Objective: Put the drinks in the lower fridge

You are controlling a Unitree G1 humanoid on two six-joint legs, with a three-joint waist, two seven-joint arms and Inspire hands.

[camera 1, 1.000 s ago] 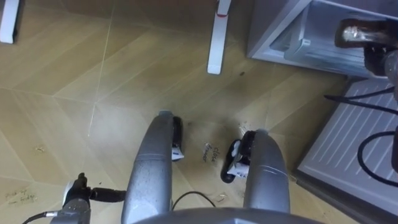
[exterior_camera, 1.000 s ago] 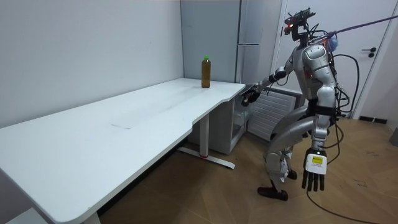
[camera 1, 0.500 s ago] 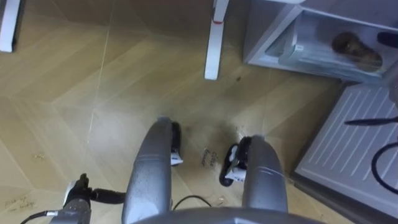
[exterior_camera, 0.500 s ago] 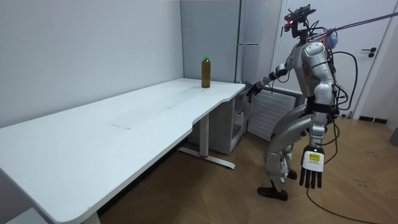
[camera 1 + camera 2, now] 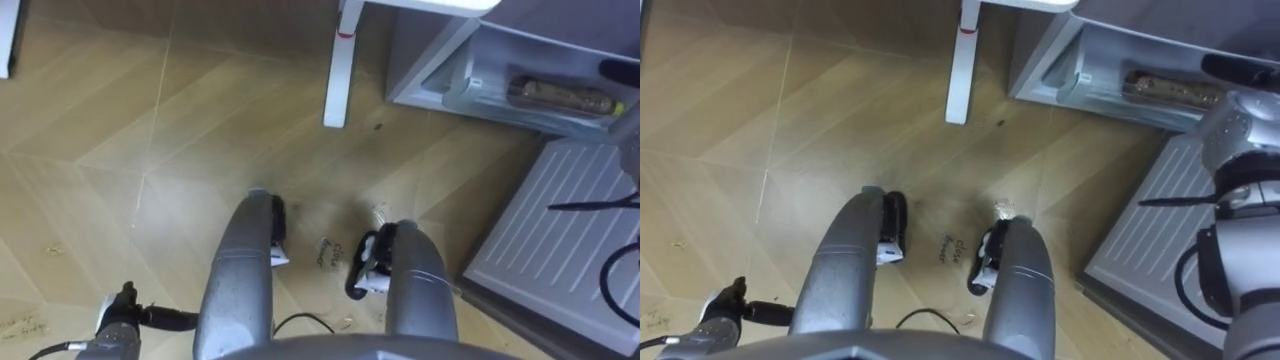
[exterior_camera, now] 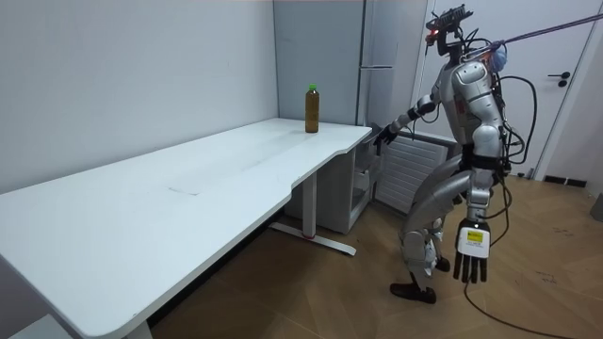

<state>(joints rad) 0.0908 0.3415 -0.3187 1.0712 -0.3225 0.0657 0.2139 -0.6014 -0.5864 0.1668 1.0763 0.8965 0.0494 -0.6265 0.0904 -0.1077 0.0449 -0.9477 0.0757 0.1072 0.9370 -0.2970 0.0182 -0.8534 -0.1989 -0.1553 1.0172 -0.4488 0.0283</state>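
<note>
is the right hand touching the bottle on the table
Apart. The room view shows the right hand near the corner of the table, bare tabletop between it and the upright bottle.

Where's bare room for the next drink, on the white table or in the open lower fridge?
The white table is bare except its far end, where the brown green-capped bottle stands. In the open grey lower fridge, a brown bottle lying on its side takes most of the width, with the right hand close by: crowded.

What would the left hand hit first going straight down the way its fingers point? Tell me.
Most likely the wooden floor: the left hand hangs open, fingers pointing down, and the room view shows nothing between.
</note>
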